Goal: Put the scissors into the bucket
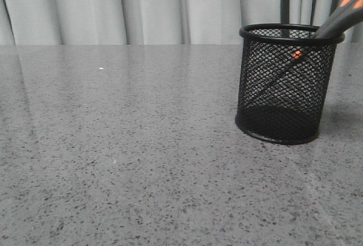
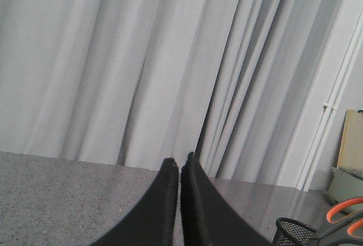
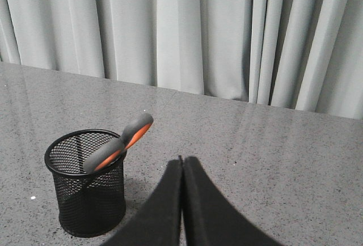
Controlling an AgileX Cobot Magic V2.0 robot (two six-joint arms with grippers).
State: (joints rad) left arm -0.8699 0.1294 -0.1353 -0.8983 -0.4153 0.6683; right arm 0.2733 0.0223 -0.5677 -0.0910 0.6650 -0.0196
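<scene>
The black wire-mesh bucket (image 1: 286, 84) stands upright on the grey speckled table at the right of the front view. The scissors (image 1: 341, 16) stand in it, blades down, with the grey and orange handles leaning out over its right rim. The right wrist view shows the bucket (image 3: 86, 186) and the scissors (image 3: 118, 143), with my right gripper (image 3: 182, 161) shut and empty beside them, well apart. My left gripper (image 2: 179, 162) is shut and empty above the table, the bucket (image 2: 296, 233) and the scissors (image 2: 342, 223) far off to its side. Neither gripper shows in the front view.
The grey speckled table (image 1: 125, 155) runs wide to the left of the bucket. Pale curtains (image 1: 142, 8) hang behind the table's far edge. A white pipe (image 2: 329, 110) and a wooden board (image 2: 350, 138) stand past the curtain.
</scene>
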